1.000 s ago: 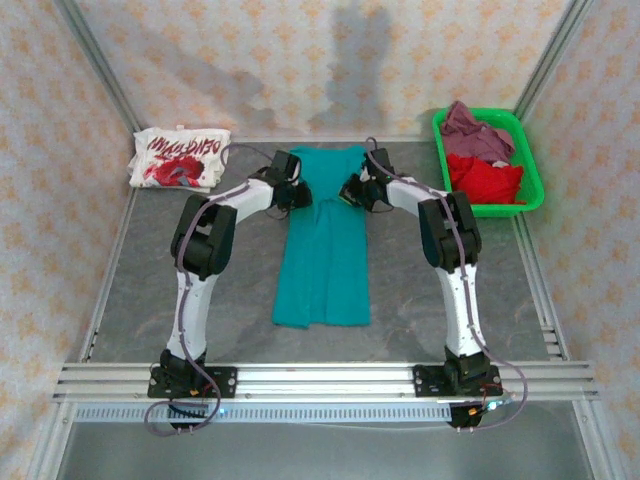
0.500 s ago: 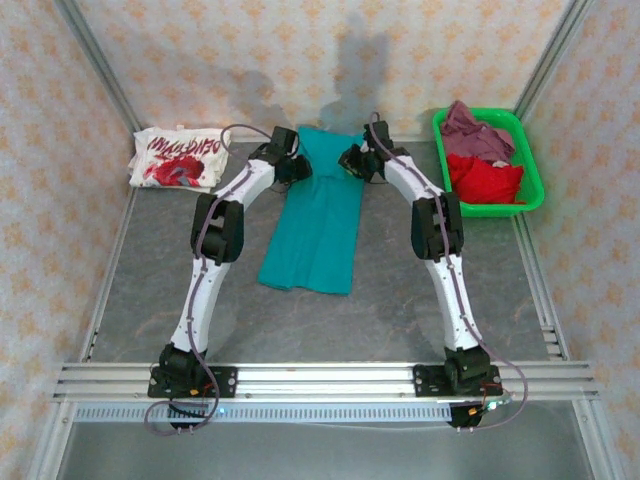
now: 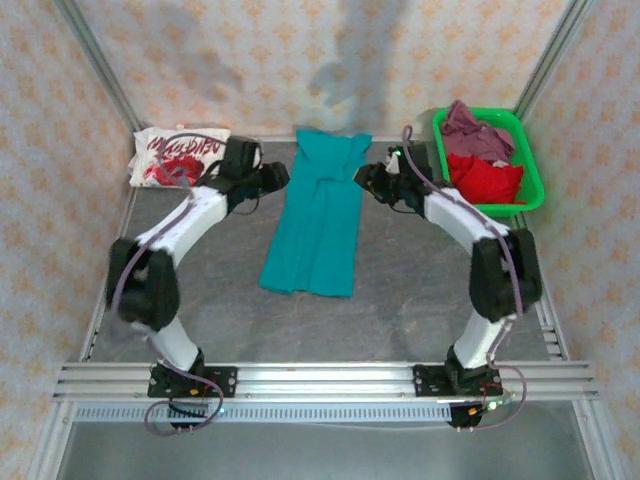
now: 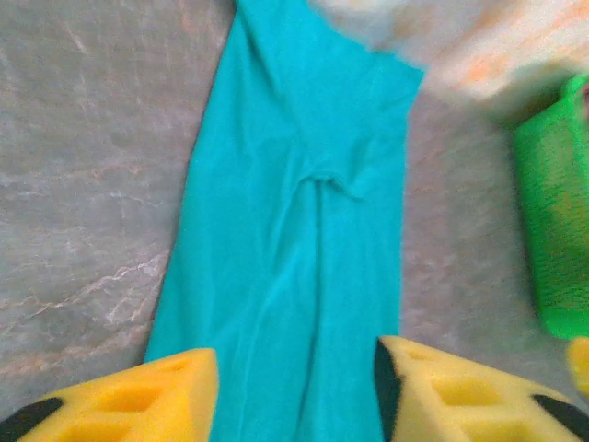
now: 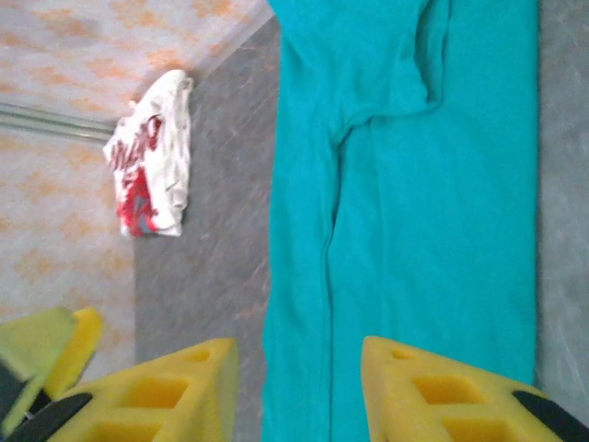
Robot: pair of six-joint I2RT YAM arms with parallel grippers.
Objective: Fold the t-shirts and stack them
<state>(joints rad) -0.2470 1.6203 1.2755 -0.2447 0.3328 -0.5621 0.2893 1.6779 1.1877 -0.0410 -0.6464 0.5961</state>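
The teal t-shirt [image 3: 315, 220] lies flat on the grey table as a long narrow strip, running from the back edge toward the middle. My left gripper [image 3: 277, 176] is just left of its upper part, open and empty, with the cloth [image 4: 294, 230] showing between the yellow fingers [image 4: 138, 396]. My right gripper [image 3: 363, 181] is just right of it, also open, over the same cloth [image 5: 414, 212]. The white t-shirt with red print [image 3: 180, 157] lies folded at the back left. The mauve t-shirt [image 3: 475, 124] and the red t-shirt [image 3: 486, 179] sit in the basket.
A green plastic basket [image 3: 530, 160] stands at the back right, close to my right forearm; its wall [image 4: 557, 230] shows in the left wrist view. The patterned enclosure walls [image 3: 300, 60] close the table in behind and at both sides.
Both grippers let go of the teal shirt's top end and swung outward to either side. Before that, the shirt had been dragged toward the back of the table.
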